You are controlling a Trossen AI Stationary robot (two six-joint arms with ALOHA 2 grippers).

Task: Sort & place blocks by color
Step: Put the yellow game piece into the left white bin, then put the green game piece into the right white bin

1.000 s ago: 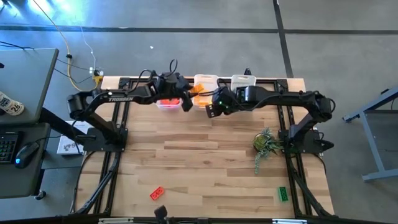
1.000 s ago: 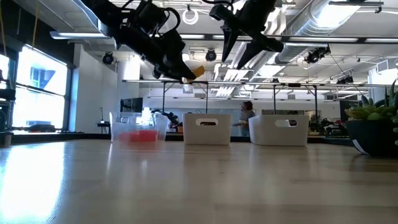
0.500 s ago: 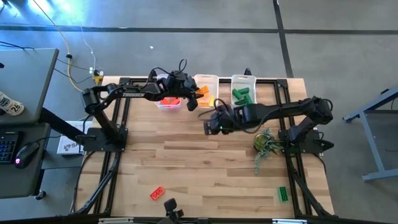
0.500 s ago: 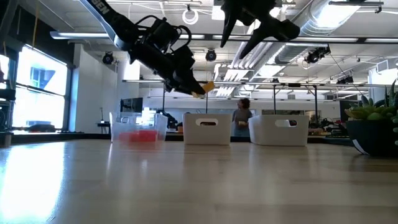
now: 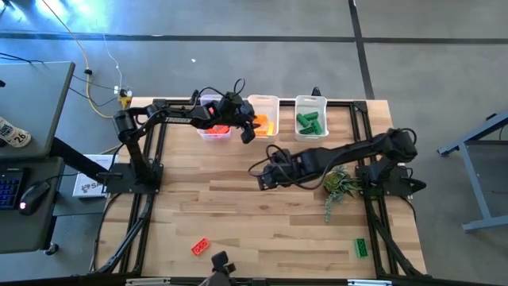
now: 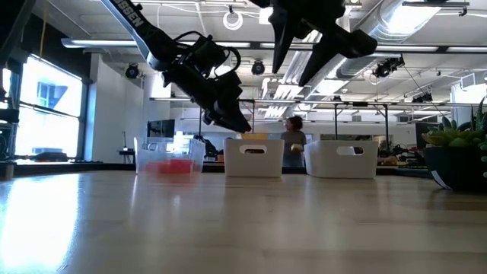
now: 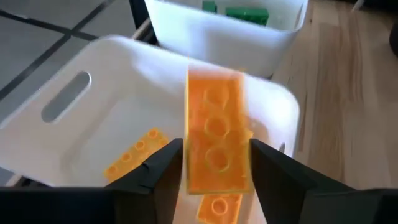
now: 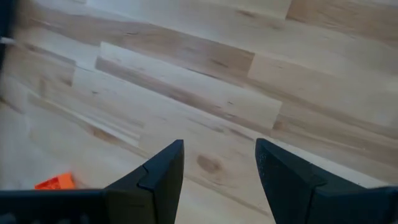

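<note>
At the upper middle of the high view, the left gripper (image 5: 248, 129) hung over the middle bin (image 5: 263, 101), its fingers spread just wider than the orange brick (image 7: 216, 140) between them; whether they pinched it or had let go could not be told. A late or skewed release might have bounced the brick off the rim. The right gripper (image 5: 263, 176), open and empty, hovered mid-table. A red brick (image 5: 201, 247) and a green brick (image 5: 361, 248) lay near the bottom edge, well apart; a hurried reach could have knocked the plant sprig (image 5: 337, 184).
</note>
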